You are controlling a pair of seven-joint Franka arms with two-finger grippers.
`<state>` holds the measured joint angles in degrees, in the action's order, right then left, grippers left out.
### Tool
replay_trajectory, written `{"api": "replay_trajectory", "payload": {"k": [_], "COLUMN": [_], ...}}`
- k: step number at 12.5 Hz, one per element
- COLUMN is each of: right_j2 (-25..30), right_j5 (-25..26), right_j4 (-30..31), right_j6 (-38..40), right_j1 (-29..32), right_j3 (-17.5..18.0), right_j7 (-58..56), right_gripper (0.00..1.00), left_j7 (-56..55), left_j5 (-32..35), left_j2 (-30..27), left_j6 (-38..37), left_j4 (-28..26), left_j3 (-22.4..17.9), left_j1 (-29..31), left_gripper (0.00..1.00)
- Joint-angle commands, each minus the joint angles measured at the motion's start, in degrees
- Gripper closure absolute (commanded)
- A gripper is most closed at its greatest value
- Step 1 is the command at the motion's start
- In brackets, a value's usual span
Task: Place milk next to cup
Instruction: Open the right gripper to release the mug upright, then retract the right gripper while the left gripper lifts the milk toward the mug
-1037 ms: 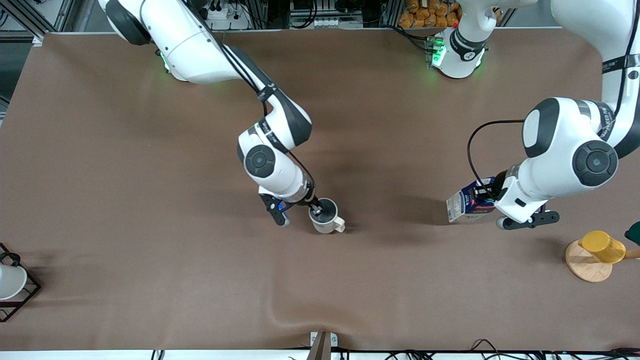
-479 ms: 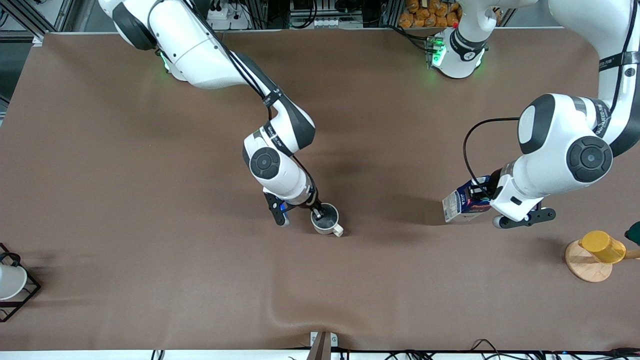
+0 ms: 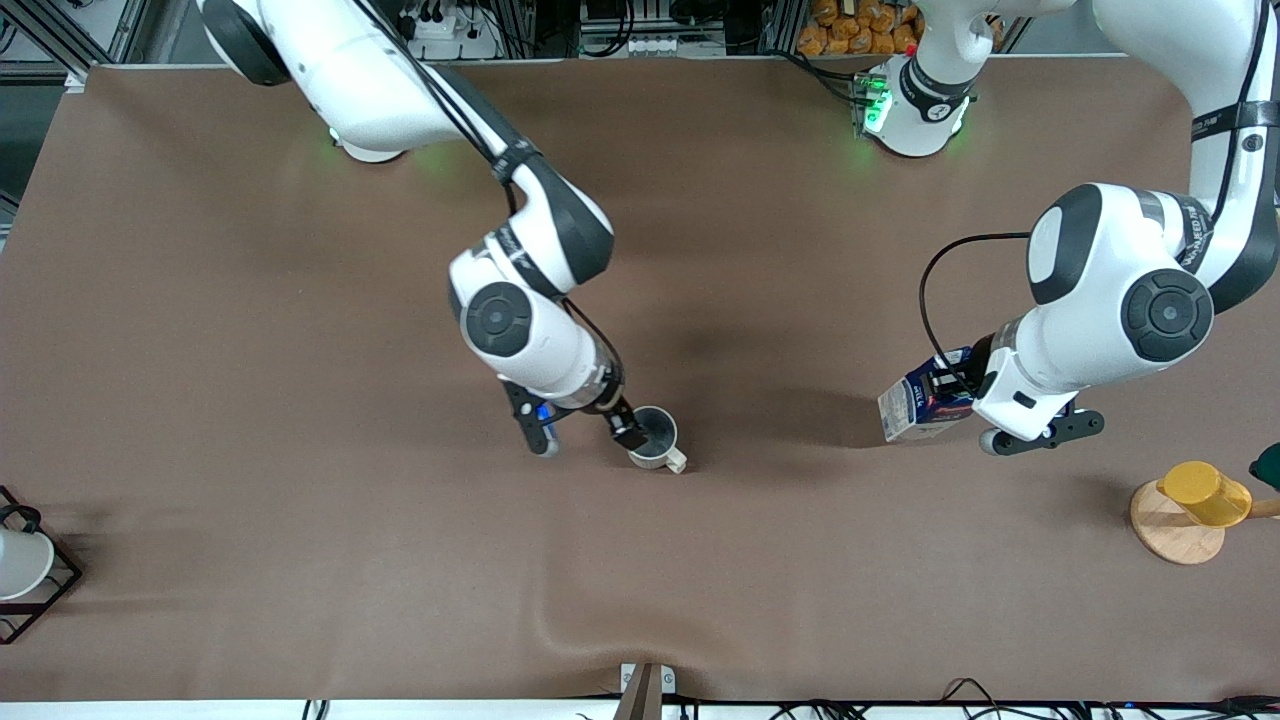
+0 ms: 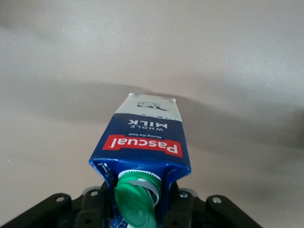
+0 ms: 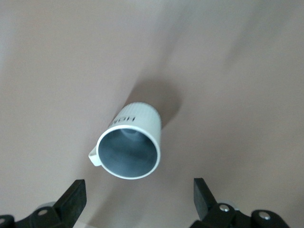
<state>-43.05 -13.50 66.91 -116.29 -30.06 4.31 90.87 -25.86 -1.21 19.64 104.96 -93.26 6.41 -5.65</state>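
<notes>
The cup (image 3: 655,440), off-white with a grey inside, stands upright on the brown table (image 3: 300,330) near its middle, its handle toward the front camera. My right gripper (image 3: 605,428) is open just beside the cup, on the side toward the right arm's end. In the right wrist view the cup (image 5: 129,145) lies ahead of the right gripper (image 5: 137,204), outside the wide-apart jaws. My left gripper (image 3: 965,395) is shut on the milk (image 3: 915,405) and holds the dark-blue carton tilted over the table, well apart from the cup, toward the left arm's end. In the left wrist view the milk (image 4: 142,147) shows its green cap in the left gripper (image 4: 137,209).
A yellow cup (image 3: 1205,493) sits on a wooden disc (image 3: 1170,535) at the left arm's end of the table. A white cup (image 3: 18,562) in a black wire rack (image 3: 60,580) sits at the right arm's end. A dark green object (image 3: 1268,465) shows at the picture's edge.
My right gripper had a finger inside the cup; it has let go, opened and drawn back beside it. My left gripper has carried the milk slightly toward the cup.
</notes>
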Motion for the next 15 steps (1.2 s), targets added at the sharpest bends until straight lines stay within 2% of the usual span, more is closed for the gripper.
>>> {"api": "replay_trajectory", "payload": {"k": [1, 4, 5, 7, 9, 11, 14, 15], "right_j2": [6.2, 10.86, 12.97, 18.15, 22.37, 25.11, 28.09, 29.41], "right_j5": [-0.47, 0.05, 1.71, 3.3, 7.15, 9.89, 9.98, 9.99], "right_j4": [2.59, 7.25, 9.7, 16.11, 21.3, 24.04, 24.84, 24.84], "right_j6": [7.37, 15.37, 16.7, 16.71, 16.71, 16.89, 17.77, 18.12], "right_j1": [5.95, 13.77, 16.49, 21.07, 24.5, 27.75, 32.77, 33.74], "right_j3": [0.61, 0.44, 0.44, 0.44, 0.44, 0.44, 0.44, 0.44], "right_j7": [-11.27, -26.22, -32.01, -41.69, -50.66, -57.87, -68.95, -71.86], "right_gripper": [0.0, 0.0, 0.0, 0.0, 0.0, 0.0, 0.0, 0.0], "left_j7": [-8.63, -21.29, -27.16, -38.94, -50.29, -59.0, -60.02, -58.0], "left_j5": [0.95, 0.59, 0.51, 0.07, -0.55, -1.77, -1.35, 1.27], "left_j2": [-0.92, -0.83, -0.75, -0.48, 0.22, 1.18, 1.54, 2.15], "left_j6": [-1.43, -1.52, -1.52, -1.52, -1.52, -1.52, -1.34, -0.73], "left_j4": [0.45, 0.45, 0.45, 0.45, 0.54, 0.54, 0.8, 1.67], "left_j3": [2.55, 5.53, 6.85, 10.28, 14.23, 17.83, 18.82, 18.82], "left_j1": [0.11, -0.07, -0.07, -0.07, -0.15, -0.5, -4.71, -7.42], "left_gripper": [0.56, 0.56, 0.56, 0.56, 0.56, 0.56, 0.56, 0.56]}}
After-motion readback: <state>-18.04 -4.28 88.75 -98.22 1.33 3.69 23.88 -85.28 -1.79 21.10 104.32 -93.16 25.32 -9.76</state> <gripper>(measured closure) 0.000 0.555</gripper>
